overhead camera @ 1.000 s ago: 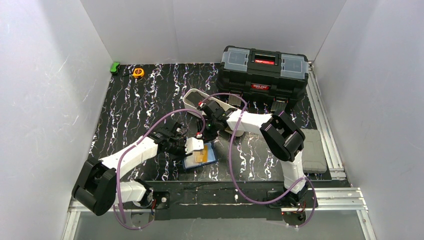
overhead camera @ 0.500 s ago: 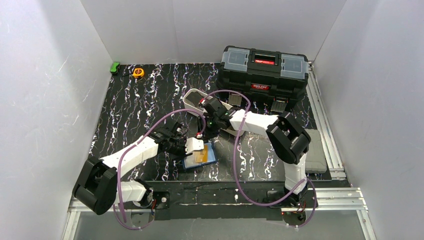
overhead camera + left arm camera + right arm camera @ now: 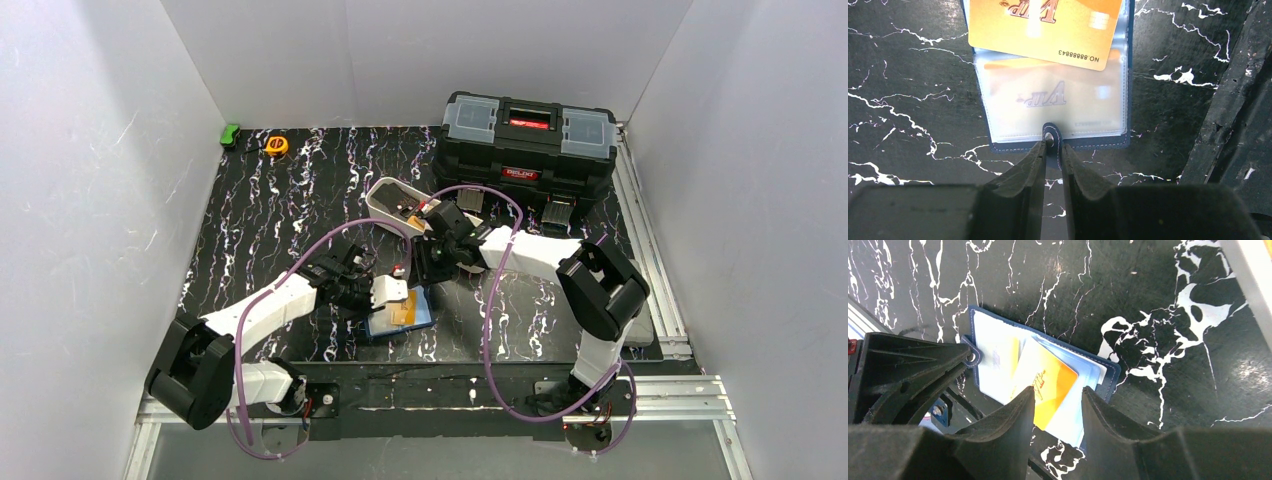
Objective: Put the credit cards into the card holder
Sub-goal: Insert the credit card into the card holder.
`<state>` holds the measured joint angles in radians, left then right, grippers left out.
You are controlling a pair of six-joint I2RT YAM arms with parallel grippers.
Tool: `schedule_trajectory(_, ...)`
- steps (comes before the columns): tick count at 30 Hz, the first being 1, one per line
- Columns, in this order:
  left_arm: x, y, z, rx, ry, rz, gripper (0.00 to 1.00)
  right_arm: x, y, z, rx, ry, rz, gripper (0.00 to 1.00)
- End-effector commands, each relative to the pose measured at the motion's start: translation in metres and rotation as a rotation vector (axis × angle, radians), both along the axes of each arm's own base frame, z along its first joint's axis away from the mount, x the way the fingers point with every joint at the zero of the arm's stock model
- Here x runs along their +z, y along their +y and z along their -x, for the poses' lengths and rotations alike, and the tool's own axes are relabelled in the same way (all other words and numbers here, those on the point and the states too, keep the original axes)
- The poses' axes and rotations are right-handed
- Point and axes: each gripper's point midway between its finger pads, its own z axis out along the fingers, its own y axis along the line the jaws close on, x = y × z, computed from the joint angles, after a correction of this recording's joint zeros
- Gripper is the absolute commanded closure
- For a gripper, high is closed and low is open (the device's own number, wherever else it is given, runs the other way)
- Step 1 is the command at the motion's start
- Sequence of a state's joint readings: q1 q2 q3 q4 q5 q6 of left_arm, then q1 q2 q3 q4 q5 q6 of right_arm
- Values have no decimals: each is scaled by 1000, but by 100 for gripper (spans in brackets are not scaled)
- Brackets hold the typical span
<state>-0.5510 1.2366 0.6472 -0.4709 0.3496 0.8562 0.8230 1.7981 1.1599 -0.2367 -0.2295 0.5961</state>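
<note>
Left end effector (image 3: pixel 1053 149): clenched on the holder's snap tab (image 3: pixel 1052 136).
Holder (image 3: pixel 1008 120): spread open on the worktop (image 3: pixel 908 105), just ahead of the fingers.
Sleeved card (image 3: pixel 1048 95): inside the near pocket.
Orange card (image 3: pixel 1038 30): loose, overlapping the far half.
Right end effector (image 3: pixel 1057 396): released, empty, hovering above the orange card.

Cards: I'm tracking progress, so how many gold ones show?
2. One card lies atop one half of the open holder; a second card sits in the other half's clear sleeve. More may be hidden underneath.
</note>
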Motion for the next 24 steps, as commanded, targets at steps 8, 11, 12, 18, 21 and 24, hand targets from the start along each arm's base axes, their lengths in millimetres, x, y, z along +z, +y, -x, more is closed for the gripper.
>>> schedule_trajectory(8, 0, 1, 2, -8, -8, 7, 84, -1, 12, 9, 35, 51, -55, 53)
schedule_trajectory(11, 1, 1, 1, -9, -9, 9, 85, -4, 12, 9, 37, 58, -48, 53)
schedule_trajectory(12, 1, 1, 1, -9, -10, 9, 85, -5, 12, 9, 38, 59, -45, 53)
schedule_trajectory(18, 0, 1, 1, -11, -13, 8, 85, -12, 12, 11, 46, 77, -34, 53)
schedule_trajectory(21, 0, 1, 1, -12, -15, 9, 85, -12, 14, 10, 46, 79, -38, 53)
schedule_trajectory(24, 0, 1, 1, -13, -18, 9, 85, -11, 17, 10, 53, 77, -41, 54)
